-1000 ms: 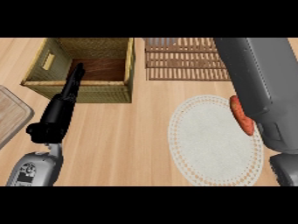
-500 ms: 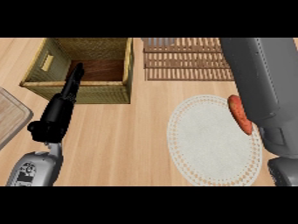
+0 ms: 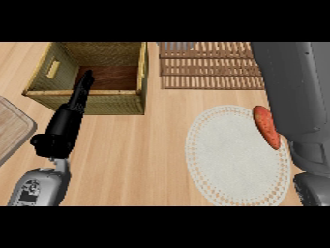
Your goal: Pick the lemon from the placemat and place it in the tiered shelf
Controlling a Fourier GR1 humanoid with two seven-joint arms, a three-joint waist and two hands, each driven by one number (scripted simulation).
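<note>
Wooden counter [image 3: 139, 145] carries a round white woven placemat [image 3: 228, 157]. Left hand [image 3: 67, 121] reaches over the basket, fingers straight together. Right hand's fingers are hidden; the arm moves right, away from the orange-red item [image 3: 266, 127].

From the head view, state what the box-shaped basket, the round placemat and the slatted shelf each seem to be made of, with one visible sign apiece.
Basket: looks like woven wicker or rattan; fine criss-cross weave on yellow-green walls, darker smooth wooden floor inside.
Placemat: probably woven cloth or cord; pale, matte, with a lacy looped rim.
Slatted shelf: seems to be wood; parallel brown slats with gaps between them.
</note>
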